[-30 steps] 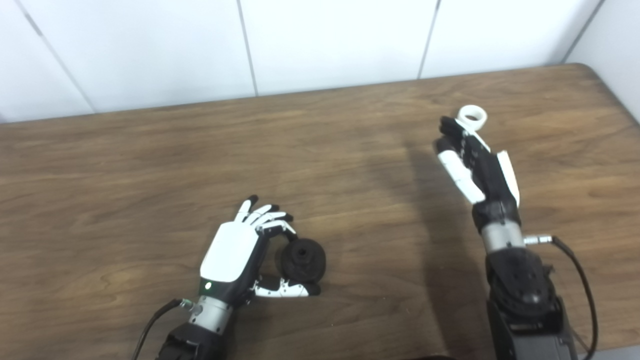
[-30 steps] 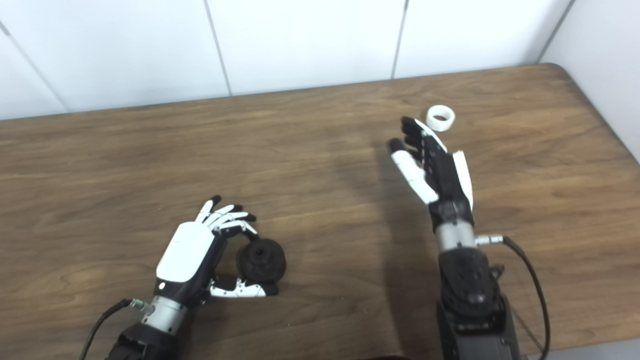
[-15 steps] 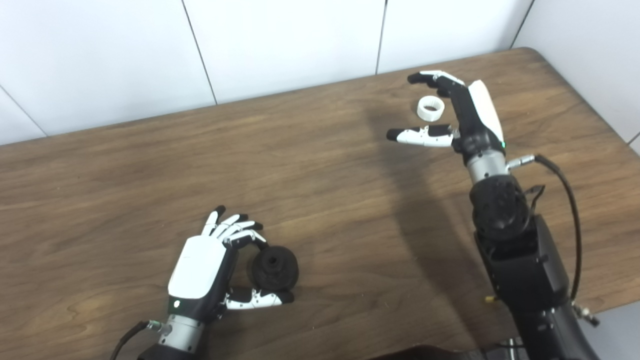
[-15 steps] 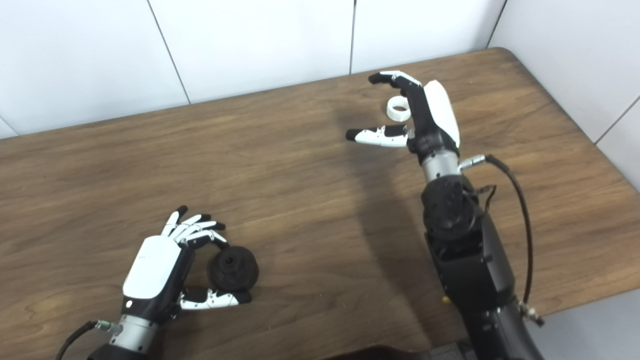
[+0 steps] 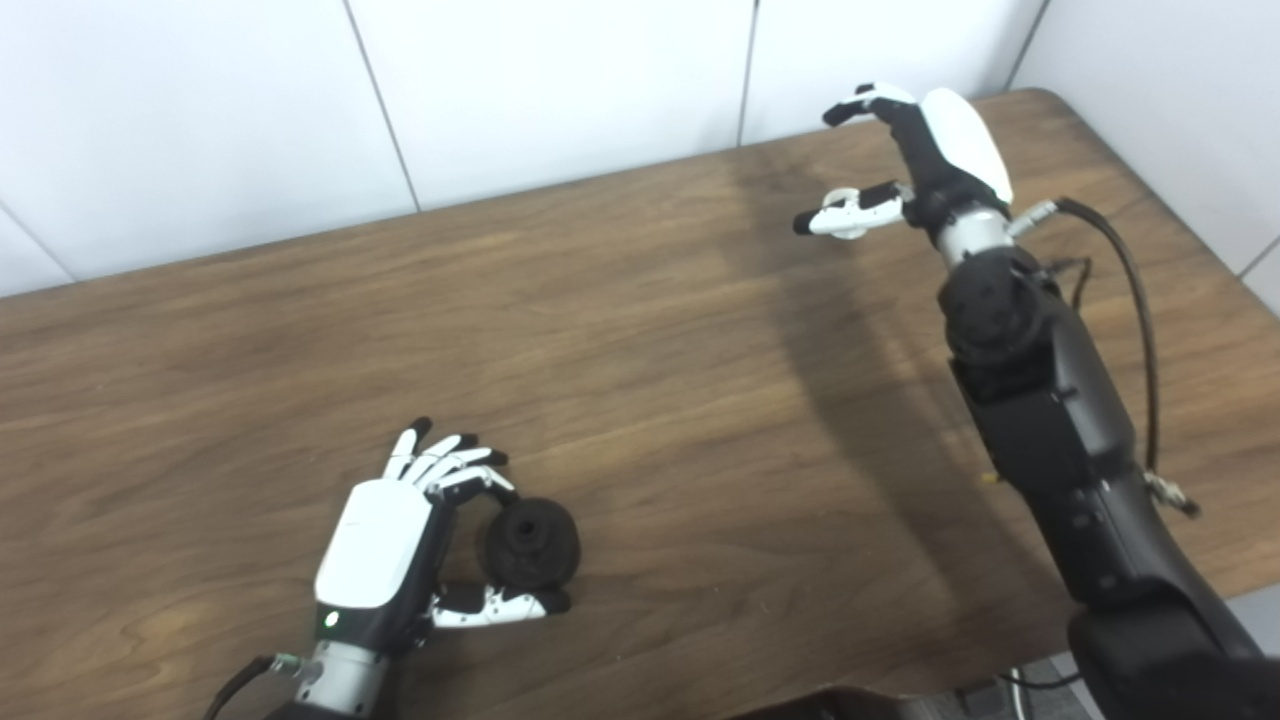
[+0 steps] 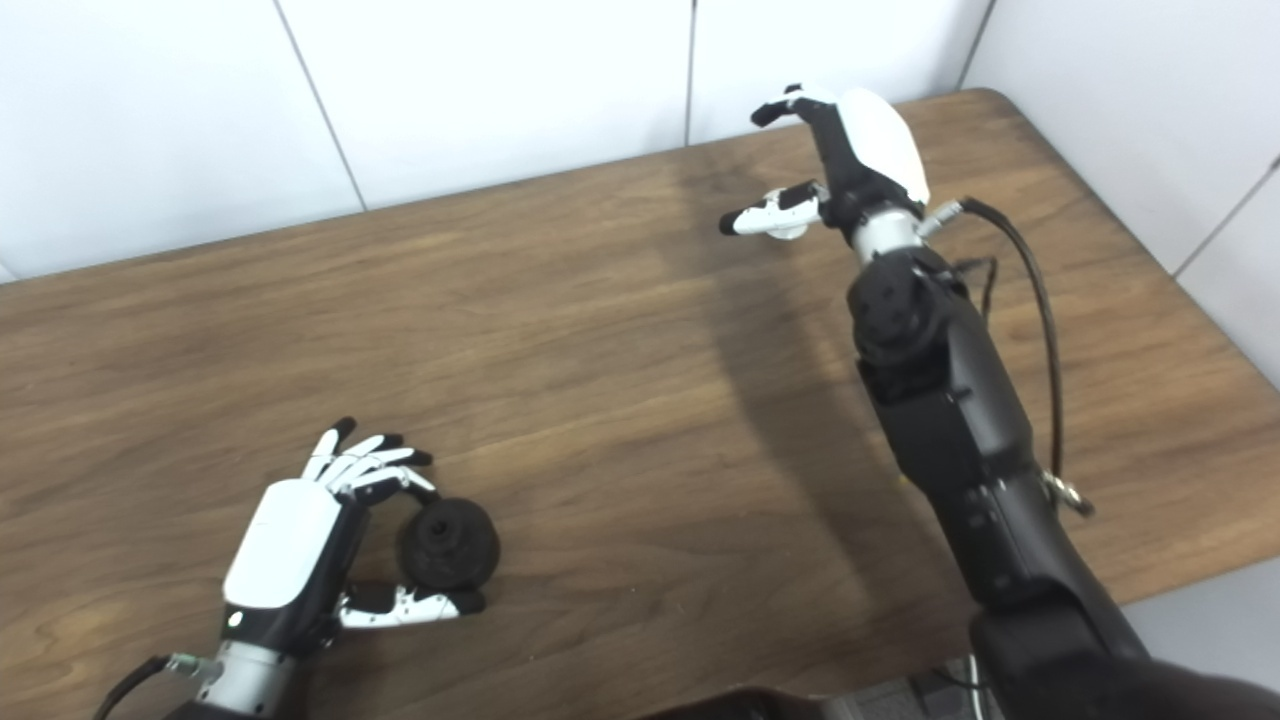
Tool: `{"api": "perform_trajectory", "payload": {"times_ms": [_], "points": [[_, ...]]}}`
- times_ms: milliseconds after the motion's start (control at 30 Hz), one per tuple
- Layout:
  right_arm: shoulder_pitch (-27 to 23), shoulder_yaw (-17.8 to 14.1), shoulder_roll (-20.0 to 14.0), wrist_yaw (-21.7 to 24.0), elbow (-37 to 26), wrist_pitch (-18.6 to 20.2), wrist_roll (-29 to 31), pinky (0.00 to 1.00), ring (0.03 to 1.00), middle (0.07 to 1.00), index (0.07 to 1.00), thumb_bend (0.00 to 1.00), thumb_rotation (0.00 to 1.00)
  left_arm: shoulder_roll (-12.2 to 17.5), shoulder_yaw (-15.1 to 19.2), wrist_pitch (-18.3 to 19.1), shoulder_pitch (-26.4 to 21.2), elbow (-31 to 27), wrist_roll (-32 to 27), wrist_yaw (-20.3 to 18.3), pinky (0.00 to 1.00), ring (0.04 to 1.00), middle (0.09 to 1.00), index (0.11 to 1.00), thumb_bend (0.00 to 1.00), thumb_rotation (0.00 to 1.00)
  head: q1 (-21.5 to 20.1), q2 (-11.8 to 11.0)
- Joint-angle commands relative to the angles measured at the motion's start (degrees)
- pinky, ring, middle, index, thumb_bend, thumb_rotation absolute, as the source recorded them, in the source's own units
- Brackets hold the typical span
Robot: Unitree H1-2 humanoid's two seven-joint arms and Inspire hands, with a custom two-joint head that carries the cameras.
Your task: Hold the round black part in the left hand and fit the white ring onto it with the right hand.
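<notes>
1. Right now, the brown wooden table [image 5: 620, 330] is filling most of the scene, and it is reaching back to the white wall [image 5: 540, 80] on the far side.
2. The right arm [image 5: 1050, 420] is stretching from the near right corner up toward the far right part of the table, and a black cable [image 5: 1135, 300] is hanging beside it.
3. The right hand [image 5: 915, 165] is hovering over the far right part of the table with its fingers [image 5: 860, 100] and thumb [image 5: 845, 215] spread apart, and it is not holding anything.
4. The left hand [image 5: 400, 540] is resting on the near left part of the table, with its fingers curling over the top of the round black part [image 5: 530, 545] and its thumb lying just under it, so it is gripping that part.
5. The round black part is sitting on the table on the right side of the left hand, with a small hole showing in its middle.
6. The white ring [image 6: 785, 228] is lying on the table far from the black part, and it is mostly hiding behind the right thumb, so only a small bit is showing.
</notes>
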Motion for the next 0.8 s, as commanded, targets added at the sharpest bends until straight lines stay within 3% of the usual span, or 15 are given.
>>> {"api": "perform_trajectory", "payload": {"times_ms": [0,333,767], "points": [[-4.0,-1.1,-1.9,1.5,0.7,0.0,-2.0,0.97,0.974,0.943,0.719,0.78,0.21,2.1,0.8,0.4,1.1,1.6,0.4,-1.1,1.00,0.859,0.764,0.485,0.52,0.05,-0.1,0.0],[-7.8,0.9,-4.7,9.1,8.5,0.0,-8.5,1.00,1.000,0.971,0.754,0.87,0.27,2.1,1.0,0.2,1.4,1.4,0.7,-1.4,1.00,0.863,0.768,0.486,0.52,0.05,-0.2,-0.3],[-11.6,2.1,-4.8,12.7,16.0,0.0,-14.6,1.00,1.000,0.968,0.749,0.90,0.28,1.5,1.0,0.3,1.7,1.0,0.9,-1.3,1.00,0.863,0.765,0.486,0.52,0.05,0.4,-0.5]]}}
